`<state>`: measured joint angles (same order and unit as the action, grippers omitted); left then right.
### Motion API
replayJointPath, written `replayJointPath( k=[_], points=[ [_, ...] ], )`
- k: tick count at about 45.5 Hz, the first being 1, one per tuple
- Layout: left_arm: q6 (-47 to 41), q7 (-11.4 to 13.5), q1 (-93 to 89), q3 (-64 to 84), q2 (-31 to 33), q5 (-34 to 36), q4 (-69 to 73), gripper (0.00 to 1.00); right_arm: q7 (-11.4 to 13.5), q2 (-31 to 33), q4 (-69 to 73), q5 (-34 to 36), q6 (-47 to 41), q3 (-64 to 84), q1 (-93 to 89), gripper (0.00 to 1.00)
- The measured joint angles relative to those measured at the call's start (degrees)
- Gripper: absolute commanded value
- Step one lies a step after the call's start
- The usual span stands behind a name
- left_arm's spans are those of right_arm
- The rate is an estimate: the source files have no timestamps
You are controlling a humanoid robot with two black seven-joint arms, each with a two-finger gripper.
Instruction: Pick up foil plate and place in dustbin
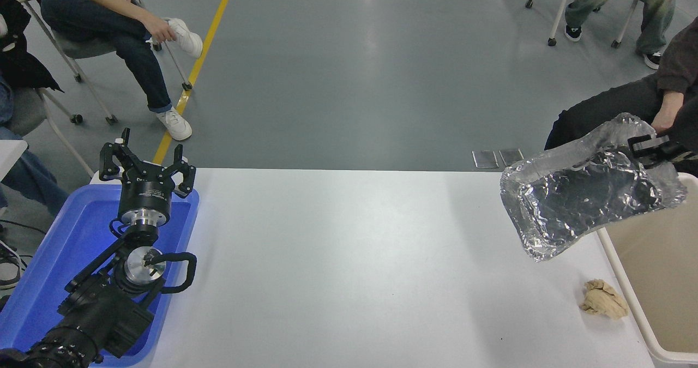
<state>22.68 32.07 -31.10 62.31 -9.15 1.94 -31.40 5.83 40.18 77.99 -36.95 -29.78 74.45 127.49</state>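
The right gripper (649,145), at three o'clock, pinches the crinkled silver foil plate (583,193) by its far rim, aloft. Its long axis slants toward seven o'clock. The cream plastic dustbin (627,286) lies just beside, toward four o'clock. The left gripper (146,158) hangs spread over a blue tray (43,270).

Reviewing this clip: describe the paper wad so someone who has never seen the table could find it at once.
Start at the dustbin, the big cream bin at the table's right edge. Just left of its near rim, on the white table, lies the paper wad, below the foil plate that the right gripper holds up. It is small, tan and dull, unlike the large shiny plate.
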Motion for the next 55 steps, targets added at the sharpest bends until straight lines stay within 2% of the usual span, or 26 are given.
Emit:
replayJointPath(
  k=[3,11,20,30,40,54,55],
  points=[
    [0.0,0.0,0.0,0.0,0.0,-0.1,0.0,0.99,-0.6,1.3,-4.5,-1.9,0.0,-0.1,-2.9,0.0],
    [0.0,0.0,0.0,0.0,0.0,-0.1,0.0,0.99,-4.1,4.3,-18.1,-6.9,0.3,-1.8,-12.9,0.0],
    [0.0,0.0,0.0,0.0,0.0,-0.1,0.0,0.99,-7.1,6.5,-32.9,-9.5,1.2,-7.1,-27.3,0.0],
    [0.0,0.1,0.0,0.0,0.0,-0.1,0.0,0.99,-9.4,5.9,-47.8,-10.5,8.6,-12.4,-45.9,0.0],
    [0.0,0.1,0.0,0.0,0.0,-0.1,0.0,0.99,-10.2,2.0,-58.7,-9.5,15.3,-16.4,-60.9,0.0],
    [0.0,0.1,-0.1,0.0,0.0,-0.1,0.1,0.99,-9.8,-4.3,-65.5,-5.5,21.0,-20.6,-72.8,0.0],
    [0.0,0.1,-0.1,0.0,0.0,-0.1,0.1,0.99,-9.8,-4.7,-65.7,-5.2,21.3,-20.7,-73.3,0.11]
  ],
)
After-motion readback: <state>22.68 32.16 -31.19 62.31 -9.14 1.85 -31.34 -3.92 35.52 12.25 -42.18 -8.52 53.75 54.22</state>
